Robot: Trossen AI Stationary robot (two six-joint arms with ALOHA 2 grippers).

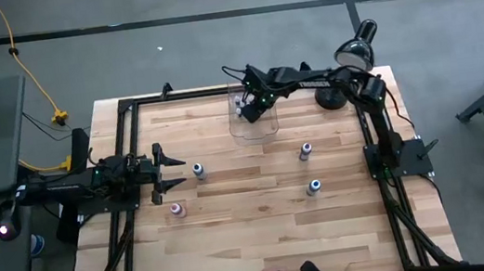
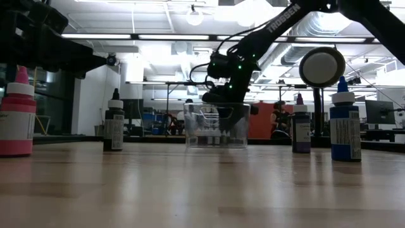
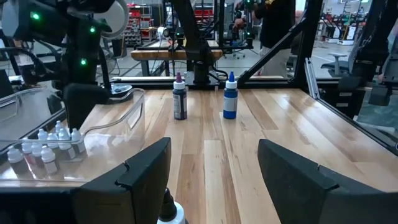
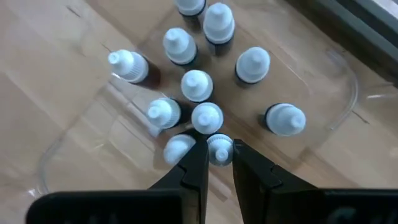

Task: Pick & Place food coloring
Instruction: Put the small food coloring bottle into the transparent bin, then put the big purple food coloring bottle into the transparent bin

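The wooden table carries everything, and toward its far edge sits the clear bin, with the right arm bent over it from beside the desk lamp. The right gripper hangs directly above the bin, fingers pinched on the whitish cap of one food coloring bottle. That bottle stands upright, long axis straight up into the jaws, packed in touching its neighbours, so any move from here is a plain vertical one, up or down — sideways would knock the cluster.

The left gripper waits raised at the table's left side, fingers spread wide, a loose bottle just in front of it and a pink one nearby. Two more stand right of centre, well apart from either arm; I'd judge the left arm nearer its own pair.

The overhead view hides the grip entirely behind the arm — only the right wrist camera shows the pinched cap. The table-level view adds that the bottles in the bin stand upright on its floor
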